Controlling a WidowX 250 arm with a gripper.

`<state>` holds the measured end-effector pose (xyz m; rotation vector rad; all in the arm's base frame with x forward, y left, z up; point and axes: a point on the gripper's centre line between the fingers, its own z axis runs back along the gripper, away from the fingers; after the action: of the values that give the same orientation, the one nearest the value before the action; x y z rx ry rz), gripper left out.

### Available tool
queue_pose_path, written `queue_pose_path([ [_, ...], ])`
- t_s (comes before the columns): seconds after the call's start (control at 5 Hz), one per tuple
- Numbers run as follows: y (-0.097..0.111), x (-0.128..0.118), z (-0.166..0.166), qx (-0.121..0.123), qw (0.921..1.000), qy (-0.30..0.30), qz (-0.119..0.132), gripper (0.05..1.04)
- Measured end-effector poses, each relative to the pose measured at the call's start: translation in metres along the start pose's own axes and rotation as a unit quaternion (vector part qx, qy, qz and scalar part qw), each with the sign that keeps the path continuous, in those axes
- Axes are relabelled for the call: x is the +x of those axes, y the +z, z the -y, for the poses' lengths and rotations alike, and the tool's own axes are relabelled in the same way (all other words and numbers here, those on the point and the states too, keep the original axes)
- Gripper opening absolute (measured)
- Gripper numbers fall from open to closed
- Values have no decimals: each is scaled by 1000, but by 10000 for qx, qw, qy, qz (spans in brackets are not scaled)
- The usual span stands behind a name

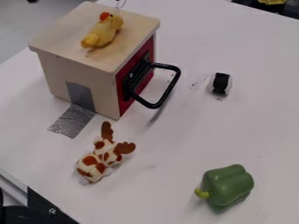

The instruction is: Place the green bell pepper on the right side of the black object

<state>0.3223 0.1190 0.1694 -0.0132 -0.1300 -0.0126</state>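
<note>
we see the green bell pepper (229,184) lying on the white bench (175,153) at lower right, well apart from the small black object (220,83), which seems to be pale around its edges. to the pepper's left lies a spotted plush toy (93,166), then a wooden box (76,74) with a yellow toy bird (103,33) on top; we cannot tell the end effector's state.
</note>
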Motion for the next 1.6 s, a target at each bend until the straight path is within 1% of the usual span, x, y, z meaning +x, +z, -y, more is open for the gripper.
queue_pose_path([
  [0.2,-10,-2,1,-72,9999,12,-153,999],
  [0.4,-3,12,22,-201,9990,-348,-197,999],
  [0.6,14,31,63,-240,9948,-987,-38,999],
  [0.8,22,42,99,-332,9886,-1463,133,999],
  [1.0,8,44,146,-366,9768,-2108,25,999],
  [1.2,-18,21,189,-340,9664,-2518,-392,999],
  [1.4,-42,-7,227,-226,9604,-2686,-707,999],
  [1.6,-50,-42,251,-79,9548,-2842,-874,999],
])
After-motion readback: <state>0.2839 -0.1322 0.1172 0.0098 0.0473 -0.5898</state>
